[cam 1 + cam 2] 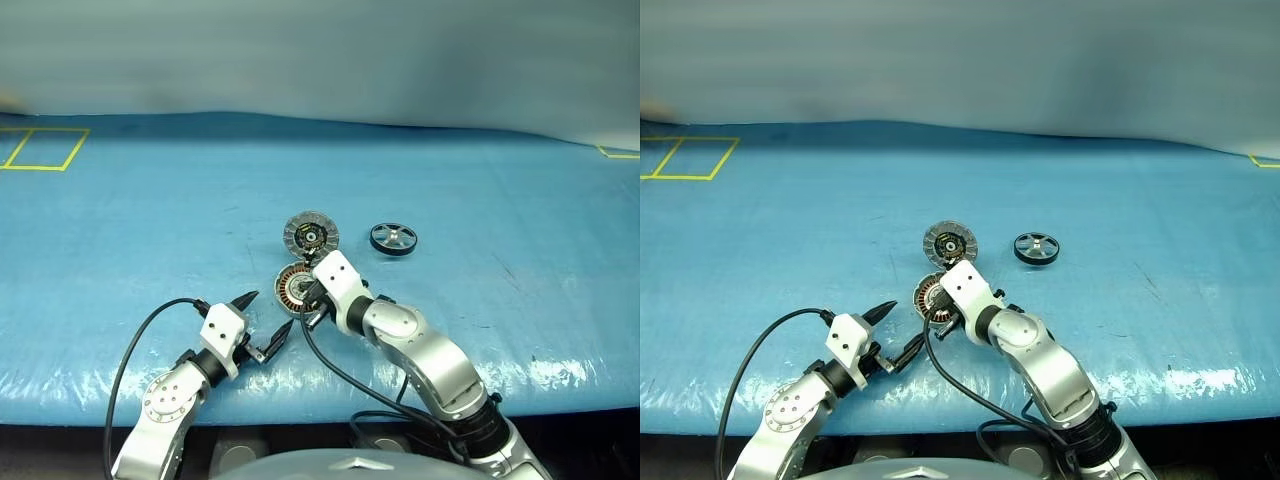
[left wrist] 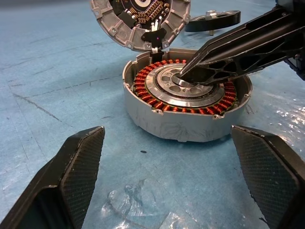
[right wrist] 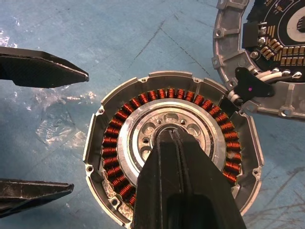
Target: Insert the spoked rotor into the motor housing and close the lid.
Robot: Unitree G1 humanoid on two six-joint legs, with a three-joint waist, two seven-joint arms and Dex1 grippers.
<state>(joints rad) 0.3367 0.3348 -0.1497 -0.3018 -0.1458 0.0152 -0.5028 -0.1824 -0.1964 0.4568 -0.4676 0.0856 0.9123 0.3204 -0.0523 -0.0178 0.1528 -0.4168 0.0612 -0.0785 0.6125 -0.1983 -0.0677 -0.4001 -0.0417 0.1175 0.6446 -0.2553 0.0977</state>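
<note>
The motor housing (image 1: pixel 291 288) lies open on the blue table, its copper windings (image 3: pixel 112 138) ringing a silver hub. Its hinged lid (image 1: pixel 310 236) is tilted up behind it, inner face toward the housing. The spoked rotor (image 1: pixel 393 238), black-rimmed with silver spokes, lies apart to the right of the lid. My right gripper (image 3: pixel 174 136) is shut, its joined tips resting over the hub, with nothing seen between them. On the near left of the housing, my left gripper (image 1: pixel 271 311) is open, and its fingers (image 2: pixel 78 167) point at the housing wall (image 2: pixel 176 124) without touching it.
A wrinkled blue sheet (image 1: pixel 500 200) covers the table, whose front edge (image 1: pixel 560 400) runs close to my arms. Yellow tape marks (image 1: pixel 40 148) sit at the far left. A black cable (image 1: pixel 135 350) loops from each wrist.
</note>
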